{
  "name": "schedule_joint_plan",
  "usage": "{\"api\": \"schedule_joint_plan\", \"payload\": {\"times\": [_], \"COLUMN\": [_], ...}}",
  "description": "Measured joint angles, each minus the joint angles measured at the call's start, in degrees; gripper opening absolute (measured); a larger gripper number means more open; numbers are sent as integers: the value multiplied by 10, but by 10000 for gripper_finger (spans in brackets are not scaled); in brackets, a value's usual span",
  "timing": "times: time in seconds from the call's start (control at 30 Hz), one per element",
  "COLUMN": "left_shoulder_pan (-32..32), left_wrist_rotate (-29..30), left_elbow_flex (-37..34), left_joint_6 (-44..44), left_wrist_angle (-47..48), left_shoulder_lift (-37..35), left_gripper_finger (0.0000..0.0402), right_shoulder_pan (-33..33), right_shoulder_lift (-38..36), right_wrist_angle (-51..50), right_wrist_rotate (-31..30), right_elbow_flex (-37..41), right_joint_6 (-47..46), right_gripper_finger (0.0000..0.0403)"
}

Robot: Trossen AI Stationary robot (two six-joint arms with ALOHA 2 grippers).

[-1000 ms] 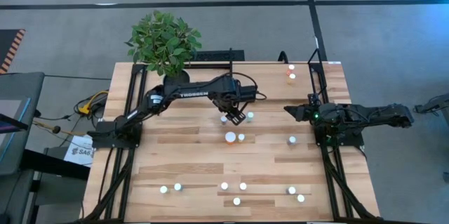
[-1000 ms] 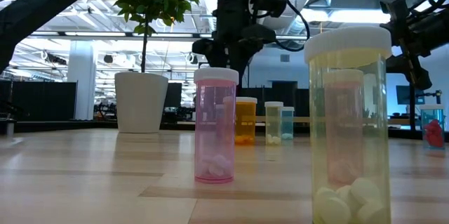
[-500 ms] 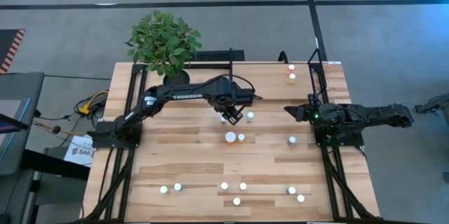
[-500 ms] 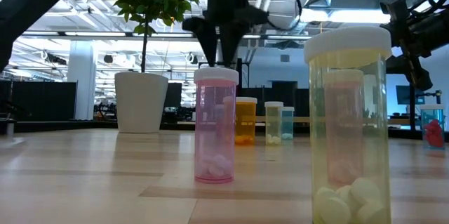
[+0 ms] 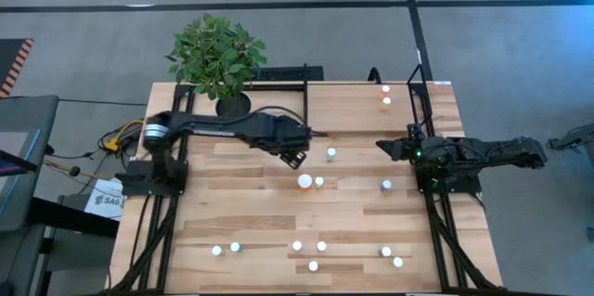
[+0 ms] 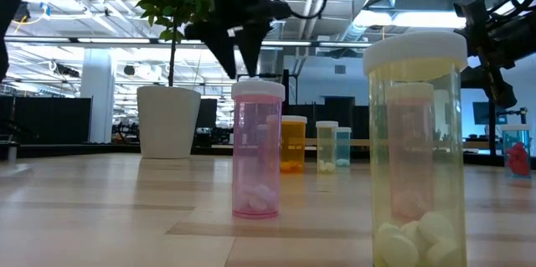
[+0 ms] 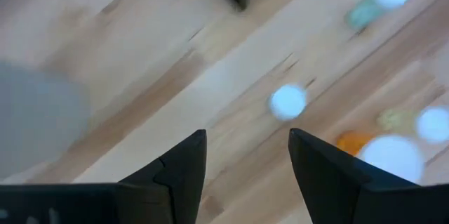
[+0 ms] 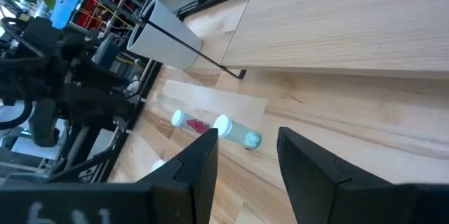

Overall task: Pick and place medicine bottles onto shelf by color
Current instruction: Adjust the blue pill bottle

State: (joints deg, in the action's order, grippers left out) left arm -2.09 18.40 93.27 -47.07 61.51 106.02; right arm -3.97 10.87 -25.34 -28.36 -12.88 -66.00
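Observation:
My left gripper point(image 5: 295, 156) hangs open and empty over the middle of the table; its fingers also show in the left wrist view point(image 7: 247, 134). A white-capped bottle point(image 7: 287, 102) stands just beyond the fingertips. A greenish bottle point(image 5: 330, 154), the larger orange bottle point(image 5: 304, 182) and a small one point(image 5: 319, 182) stand close by on their bases. The shelf point(image 5: 353, 110) is the raised board at the far right, with two bottles point(image 5: 385, 101) on it. My right gripper point(image 5: 382, 148) waits open at the right, near the shelf's front edge.
Several more bottles point(image 5: 297, 246) stand in a loose row near the table's front edge, and one point(image 5: 386, 185) stands at the right. A potted plant point(image 5: 218, 55) stands at the far left. The pink bottle point(image 6: 257, 150) and a yellowish one point(image 6: 416, 150) stand closest to the low camera.
My left gripper has gone a little toward the table's left edge, away from the greenish bottle, and has risen slightly. The bottles have stayed where they were.

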Motion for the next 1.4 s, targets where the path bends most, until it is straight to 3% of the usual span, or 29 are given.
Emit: {"api": "schedule_joint_plan", "payload": {"times": [0.1, 0.23, 0.57, 1.4], "left_shoulder_pan": [0, 0, -1, -7], "left_wrist_rotate": [5, 8, -28, -64], "left_elbow_flex": [-76, -120, -125, -126], "left_joint_6": [22, 43, 35, 47], "left_wrist_angle": [-112, -192, -218, -252], "left_shoulder_lift": [-30, -34, 29, 87], "left_gripper_finger": [190, 190, 190, 190], "right_shoulder_pan": [0, 0, 0, 0], "right_shoulder_lift": [0, 0, 0, 0], "right_wrist_angle": [0, 0, -2, -11], "right_wrist_rotate": [0, 0, 0, 0], "right_elbow_flex": [0, 0, 0, 0], "right_joint_6": [0, 0, 0, 0], "right_gripper_finger": [170, 170, 170, 170]}}
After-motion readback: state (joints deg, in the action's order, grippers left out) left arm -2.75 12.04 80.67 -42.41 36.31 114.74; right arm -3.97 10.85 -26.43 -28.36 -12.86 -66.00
